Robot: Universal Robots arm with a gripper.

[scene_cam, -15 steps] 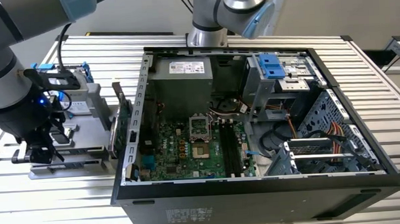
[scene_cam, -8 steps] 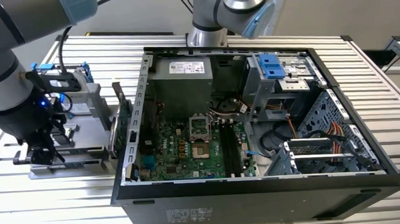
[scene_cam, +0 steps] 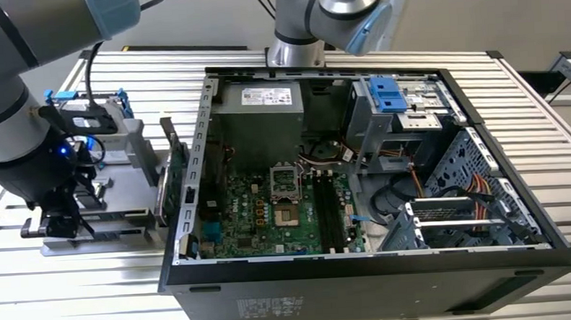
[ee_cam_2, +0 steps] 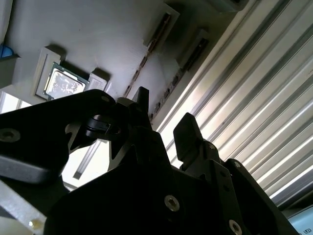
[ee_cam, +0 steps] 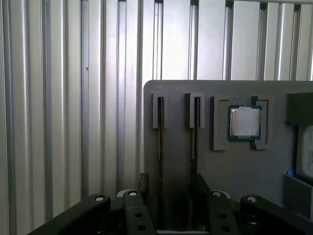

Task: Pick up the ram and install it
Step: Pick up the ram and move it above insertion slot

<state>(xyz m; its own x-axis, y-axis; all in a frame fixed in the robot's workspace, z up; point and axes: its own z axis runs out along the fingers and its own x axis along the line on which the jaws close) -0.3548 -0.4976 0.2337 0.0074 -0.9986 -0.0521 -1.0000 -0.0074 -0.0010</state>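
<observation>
Two ram sticks stand on edge in parallel slots of a grey parts tray (ee_cam: 225,171); one ram stick (ee_cam: 160,147) (ee_cam_2: 142,63) runs beside the other (ee_cam: 195,142) (ee_cam_2: 168,88). My gripper (ee_cam: 171,183) (ee_cam_2: 164,112) hangs open just over the near ends of these slots, black fingers (ee_cam: 142,182) apart and holding nothing. Whether a finger touches a stick I cannot tell. In the exterior view the gripper (scene_cam: 62,217) is low over the tray (scene_cam: 125,236), on the exterior view's left of the open computer case (scene_cam: 368,272). The motherboard's memory slots (scene_cam: 328,209) lie inside the case.
A square silver processor chip (ee_cam: 244,121) (ee_cam_2: 66,84) sits in a tray pocket beside the sticks. A green expansion card (scene_cam: 173,176) stands upright between tray and case. The case holds drive cages (scene_cam: 398,101) and cables. A second arm's base (scene_cam: 305,36) stands behind the case on the ribbed metal table (ee_cam: 49,98).
</observation>
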